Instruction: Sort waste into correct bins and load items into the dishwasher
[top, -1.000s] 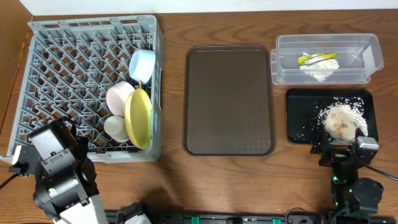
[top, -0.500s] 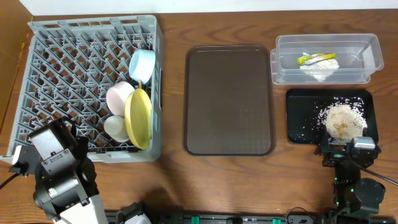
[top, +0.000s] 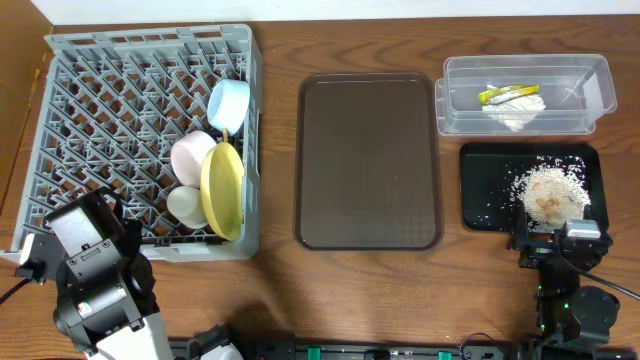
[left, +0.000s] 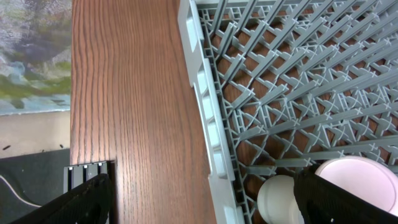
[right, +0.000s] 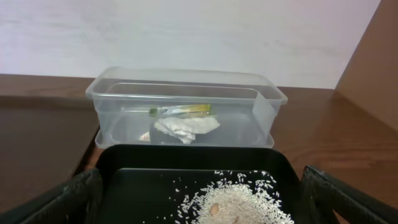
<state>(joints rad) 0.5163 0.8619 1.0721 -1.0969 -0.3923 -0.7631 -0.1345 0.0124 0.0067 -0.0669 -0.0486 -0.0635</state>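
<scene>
from overhead, the grey dish rack (top: 100, 100) sits at the table's left, its load crowded along the right wall: a light blue bowl (top: 229, 103), a pinkish-white bowl (top: 190, 157), a small white cup (top: 184, 205) and a pale yellow plate (top: 222, 190) standing on edge. the dark brown serving tray (top: 368, 160) lies in the middle. at right, the clear tub (top: 600, 90) holds a crumpled white napkin (top: 515, 108) and a yellow-green wrapper (top: 505, 93); the black tray (top: 480, 180) just below it carries beige crumbly scraps (top: 547, 190). the left wrist view shows what overhead hides: the left gripper (left: 204, 180) spread wide, holding nothing, over the rack's wall and the wooden table (left: 137, 93), with the cup and pinkish bowl at the lower edge. the right wrist view shows the right gripper (right: 200, 174) equally wide and empty, low over the black tray's near edge, facing the tub.
</scene>
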